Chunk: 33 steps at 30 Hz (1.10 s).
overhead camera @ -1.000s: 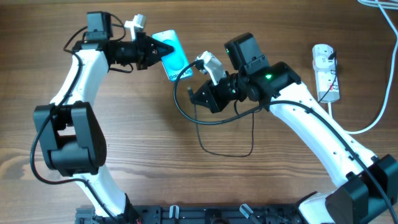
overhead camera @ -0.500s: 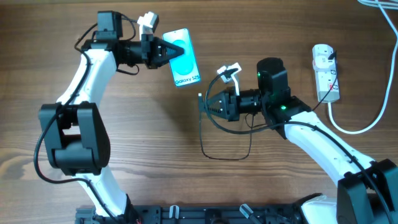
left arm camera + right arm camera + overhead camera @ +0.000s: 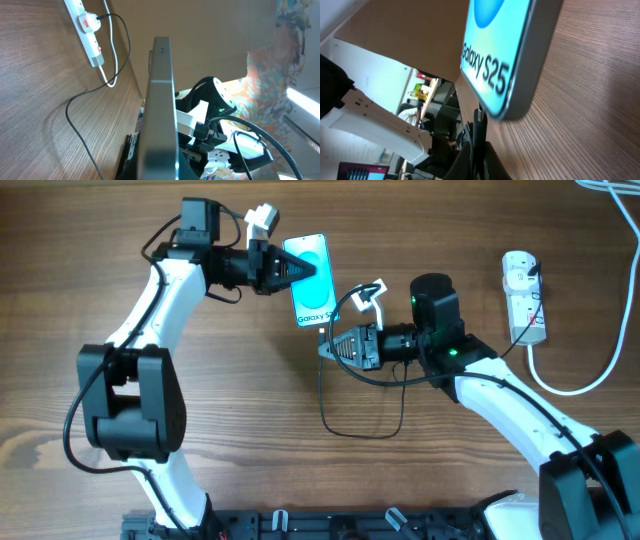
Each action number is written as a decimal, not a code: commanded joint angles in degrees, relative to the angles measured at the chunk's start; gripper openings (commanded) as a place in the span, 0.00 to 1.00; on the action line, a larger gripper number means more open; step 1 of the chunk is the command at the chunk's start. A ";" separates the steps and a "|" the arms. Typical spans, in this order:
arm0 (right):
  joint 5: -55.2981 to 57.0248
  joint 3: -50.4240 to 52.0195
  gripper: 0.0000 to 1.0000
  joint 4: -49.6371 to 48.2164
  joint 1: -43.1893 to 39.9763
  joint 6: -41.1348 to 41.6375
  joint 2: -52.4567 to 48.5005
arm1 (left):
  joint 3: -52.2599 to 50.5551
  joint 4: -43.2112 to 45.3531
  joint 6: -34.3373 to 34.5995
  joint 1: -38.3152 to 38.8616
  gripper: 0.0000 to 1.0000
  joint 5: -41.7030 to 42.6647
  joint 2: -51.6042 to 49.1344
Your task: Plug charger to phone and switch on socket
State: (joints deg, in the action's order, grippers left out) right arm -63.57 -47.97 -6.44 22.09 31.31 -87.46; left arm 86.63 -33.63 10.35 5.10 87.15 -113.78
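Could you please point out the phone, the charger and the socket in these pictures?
phone [image 3: 311, 280]: overhead view, middle of its screen.
charger [image 3: 479, 117]: right wrist view, its connector tip.
socket [image 3: 524, 295]: overhead view, middle of its white body.

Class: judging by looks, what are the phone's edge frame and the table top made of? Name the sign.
Grey edge frame of the slim teal-screened phone: probably metal, satin finish, with a soft sheen. Brown table top: wood or wood-look laminate, matt, showing long grain lines.

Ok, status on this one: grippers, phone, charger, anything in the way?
Left gripper shut on phone. Right gripper shut on charger, tip just under phone's lettered end, not visibly seated. Socket apart from both arms; nothing in between.
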 commanded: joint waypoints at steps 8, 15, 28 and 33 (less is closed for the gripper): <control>0.57 0.48 0.04 -1.49 0.24 0.24 -0.74 | 0.37 0.20 -2.67 1.18 0.04 3.23 0.74; 0.79 0.48 0.04 -2.12 0.22 0.33 -1.51 | 0.37 -0.28 -2.64 1.18 0.04 3.23 0.74; 0.55 0.48 0.04 -4.04 -2.69 0.81 -1.60 | 0.39 -0.44 -2.69 1.18 0.04 3.23 0.74; 0.48 0.48 0.04 -4.04 -2.93 1.31 -1.60 | 0.37 -0.42 -2.69 1.18 0.04 3.23 0.74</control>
State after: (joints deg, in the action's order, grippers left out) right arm -64.95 -47.31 -9.72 20.78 31.70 -88.09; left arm 86.63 -33.65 8.82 5.96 87.50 -113.78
